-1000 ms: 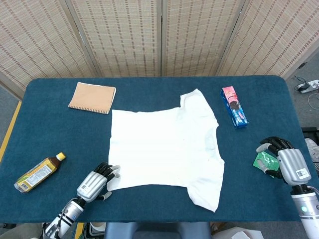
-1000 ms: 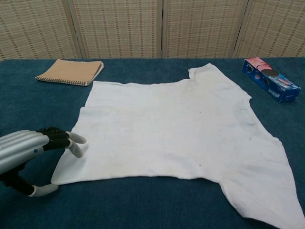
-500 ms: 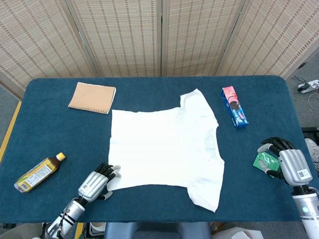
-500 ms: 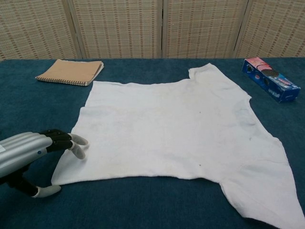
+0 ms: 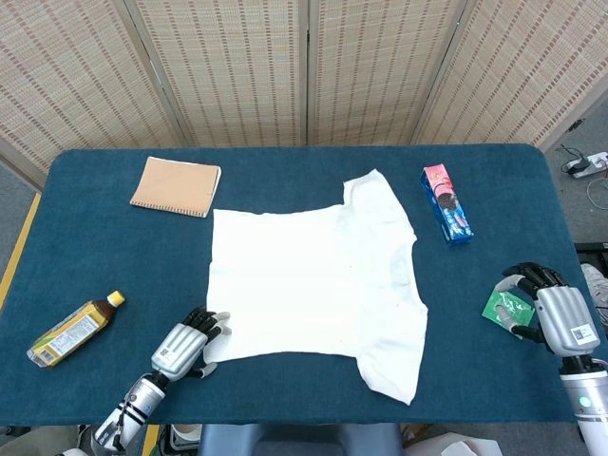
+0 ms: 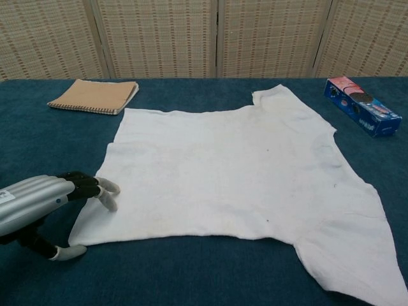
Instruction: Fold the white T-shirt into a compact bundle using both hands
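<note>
— What's at the far left of the table (image 5: 85, 190)?

— A bottle (image 5: 73, 330) lying on its side near the left edge, and a tan notebook (image 5: 176, 186) further back.

— And the left hand (image 5: 182, 346)?

— Low at the near left corner of the T-shirt (image 5: 313, 285). Its fingertips (image 6: 105, 191) rest on the cloth's edge and the thumb sits just off the hem on the table. The fingers are spread apart; nothing is clasped.

— Where's the shirt itself?

— Spread flat in the middle of the table, unfolded, one sleeve pointing back and the other toward the near right.

— Further right?

— A blue and pink snack box (image 5: 446, 203) beyond the shirt. The right hand (image 5: 553, 316) is near the right edge, fingers curled beside a small green packet (image 5: 503, 308); I cannot tell whether it grips it.
</note>
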Robot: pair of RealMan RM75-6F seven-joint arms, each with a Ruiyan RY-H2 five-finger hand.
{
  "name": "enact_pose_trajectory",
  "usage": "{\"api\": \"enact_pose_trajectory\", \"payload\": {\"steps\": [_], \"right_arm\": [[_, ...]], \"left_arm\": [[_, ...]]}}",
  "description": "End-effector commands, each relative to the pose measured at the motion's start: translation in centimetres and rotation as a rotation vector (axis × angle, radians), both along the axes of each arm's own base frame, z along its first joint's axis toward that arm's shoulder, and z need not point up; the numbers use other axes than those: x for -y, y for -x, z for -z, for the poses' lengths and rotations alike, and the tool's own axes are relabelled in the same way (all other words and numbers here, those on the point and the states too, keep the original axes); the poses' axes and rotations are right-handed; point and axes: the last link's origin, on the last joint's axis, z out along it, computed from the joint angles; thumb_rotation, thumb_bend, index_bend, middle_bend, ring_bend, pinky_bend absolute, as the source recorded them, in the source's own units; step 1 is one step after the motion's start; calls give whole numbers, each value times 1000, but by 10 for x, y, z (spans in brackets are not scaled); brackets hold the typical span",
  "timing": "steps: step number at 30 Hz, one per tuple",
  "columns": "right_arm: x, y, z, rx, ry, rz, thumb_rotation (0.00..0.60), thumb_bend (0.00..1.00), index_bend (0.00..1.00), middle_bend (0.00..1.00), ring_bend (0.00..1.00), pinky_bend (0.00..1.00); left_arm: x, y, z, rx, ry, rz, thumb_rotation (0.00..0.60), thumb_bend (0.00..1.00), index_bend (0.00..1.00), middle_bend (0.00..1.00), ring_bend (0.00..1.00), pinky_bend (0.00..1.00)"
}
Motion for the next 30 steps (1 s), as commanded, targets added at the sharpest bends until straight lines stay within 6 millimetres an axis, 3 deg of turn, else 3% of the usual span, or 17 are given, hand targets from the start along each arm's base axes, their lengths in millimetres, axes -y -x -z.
{"api": "enact_pose_trajectory", "payload": {"steps": [1,12,30], "right_arm": [[0,0,0,-1,-1,2,600,295,448,322,209,242],[2,1,0,-3,3,3,600,297,448,322,209,242],[2,2,0,-4,-3,3,600,297,448,322,209,242]], "left_arm": [[0,0,-1,11,-13,11,600,272,375,157,147,67],[-5,3,-1,61,-42,21,600,295,420,186,170,67],[-14,-1,6,98,-40,46,600,465,675,254,216,67]]}}
